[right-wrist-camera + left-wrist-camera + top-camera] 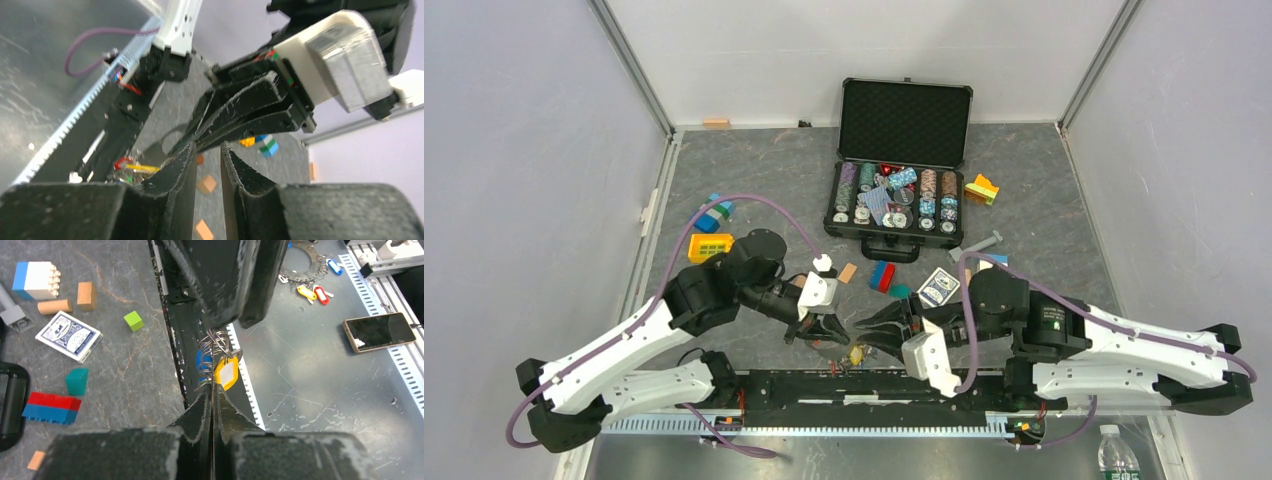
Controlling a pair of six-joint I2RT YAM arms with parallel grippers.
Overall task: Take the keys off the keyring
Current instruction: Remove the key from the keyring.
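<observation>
The keyring [214, 347], a bunch of thin silver wire coils, hangs over the black rail at the table's near edge. A yellow-covered key [226, 374] and a blue one [201, 360] hang from it. My left gripper [212, 392] is shut on a thin piece of the ring's wire. From above, it [834, 332] sits just left of the keys [856, 353]. My right gripper [207, 150] is open by a narrow gap with nothing between its fingers. The keys [131, 166], showing red and yellow, lie left of its left finger. Its fingers [225, 285] reach toward the ring from the right side.
An open black case of poker chips [899, 205] stands behind. A card deck [939, 287], a red and blue block [882, 276] and other toy blocks lie around. The black rail [874, 385] runs under the grippers. A phone [378, 331] and spare key tags [312, 292] lie below the table.
</observation>
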